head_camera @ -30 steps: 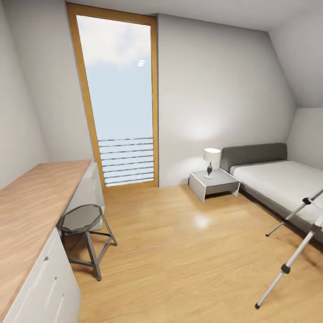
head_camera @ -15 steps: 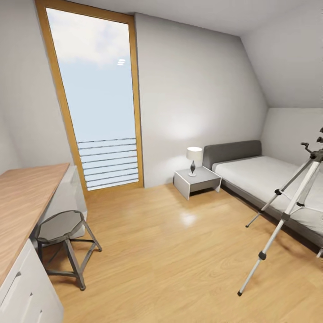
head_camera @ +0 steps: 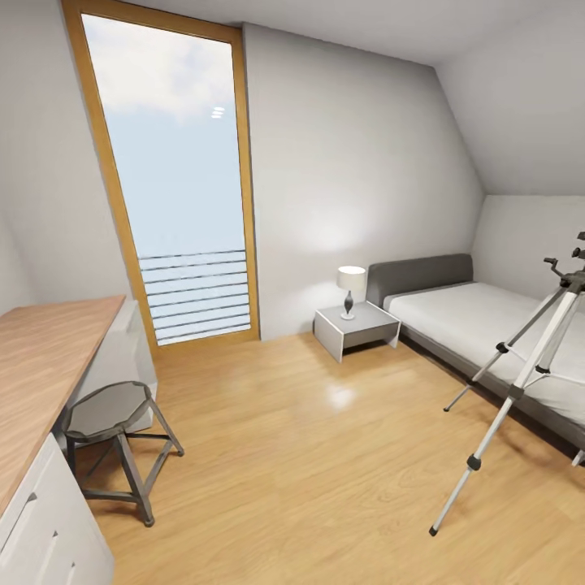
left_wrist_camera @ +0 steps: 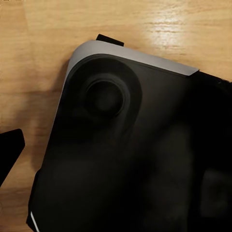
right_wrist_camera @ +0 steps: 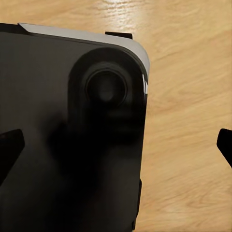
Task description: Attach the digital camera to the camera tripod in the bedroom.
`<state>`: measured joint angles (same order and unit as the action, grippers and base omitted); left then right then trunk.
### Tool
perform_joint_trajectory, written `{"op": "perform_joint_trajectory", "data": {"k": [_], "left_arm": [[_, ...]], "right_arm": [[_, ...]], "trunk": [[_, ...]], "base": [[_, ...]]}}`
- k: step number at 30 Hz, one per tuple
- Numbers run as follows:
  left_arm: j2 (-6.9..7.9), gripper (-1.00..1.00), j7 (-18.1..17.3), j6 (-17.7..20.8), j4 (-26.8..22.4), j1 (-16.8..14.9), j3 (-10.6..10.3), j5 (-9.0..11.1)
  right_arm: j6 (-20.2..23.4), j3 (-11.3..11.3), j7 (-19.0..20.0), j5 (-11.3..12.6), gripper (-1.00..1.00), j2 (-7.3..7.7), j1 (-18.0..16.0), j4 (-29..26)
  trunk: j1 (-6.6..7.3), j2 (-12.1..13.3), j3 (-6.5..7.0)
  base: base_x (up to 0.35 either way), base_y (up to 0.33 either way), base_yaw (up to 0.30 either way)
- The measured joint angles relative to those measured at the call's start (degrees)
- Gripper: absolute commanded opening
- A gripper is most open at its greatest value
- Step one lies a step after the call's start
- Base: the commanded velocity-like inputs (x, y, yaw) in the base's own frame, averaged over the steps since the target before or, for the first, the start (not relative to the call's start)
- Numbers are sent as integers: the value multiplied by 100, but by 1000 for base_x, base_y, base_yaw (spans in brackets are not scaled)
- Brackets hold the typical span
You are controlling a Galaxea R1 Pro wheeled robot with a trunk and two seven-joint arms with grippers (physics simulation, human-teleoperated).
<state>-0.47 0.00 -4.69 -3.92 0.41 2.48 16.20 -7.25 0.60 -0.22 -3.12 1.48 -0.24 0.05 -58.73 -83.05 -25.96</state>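
Note:
In the head view the camera tripod [head_camera: 520, 380] stands at the right on the light wood floor, just in front of the bed [head_camera: 479, 321]. Its silver-grey legs are spread, and its black head [head_camera: 573, 276] is cut off by the frame edge. No digital camera is in view. The left wrist view looks down past the left gripper [left_wrist_camera: 116, 154] at the robot's own black base [left_wrist_camera: 125, 145] over the floor, with one dark fingertip [left_wrist_camera: 9, 151] at the side. In the right wrist view the right gripper [right_wrist_camera: 116, 147] is open, its fingertips [right_wrist_camera: 9, 150] far apart and nothing between them.
A wood-topped desk [head_camera: 41, 366] with white drawers runs along the left, with a grey metal stool [head_camera: 110, 414] beside it. A tall wood-framed window [head_camera: 175, 179] is ahead. A white nightstand [head_camera: 357, 329] with a lamp [head_camera: 351, 288] stands by the bed. Open floor lies between the desk and the tripod.
The head view swung to the right a second ago, bringing more of the tripod and bed into the picture. It has held still for the last half second.

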Motion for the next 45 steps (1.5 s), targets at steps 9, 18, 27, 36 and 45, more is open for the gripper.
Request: {"op": "perform_joint_trajectory", "data": {"k": [9, 18, 27, 36, 45], "left_arm": [[5, 100, 0, 0, -2, 0, -2, 1], [5, 100, -7, 0, -3, 0, -13, 7], [5, 100, -8, 0, -3, 0, -8, 8], [5, 100, -8, 0, -3, 0, 0, 1], [1, 100, -8, 0, -2, -1, 1, 2]], "right_arm": [[2, 7, 27, 1, 100, -7, 0, 0], [-5, 7, 15, -5, 100, -1, 0, 0], [-15, 1, 1, -6, 100, -7, 0, 0], [-47, -7, -2, 1, 100, -4, 0, 0], [-15, -16, -3, 1, 100, 0, 0, 1]], "trunk": [[3, 0, 0], [3, -1, 0], [3, -1, 0], [3, -1, 0], [3, -1, 0]], "base": [[161, 0, 0], [308, 0, 0], [322, 0, 0], [323, 0, 0], [320, 0, -114]]}}
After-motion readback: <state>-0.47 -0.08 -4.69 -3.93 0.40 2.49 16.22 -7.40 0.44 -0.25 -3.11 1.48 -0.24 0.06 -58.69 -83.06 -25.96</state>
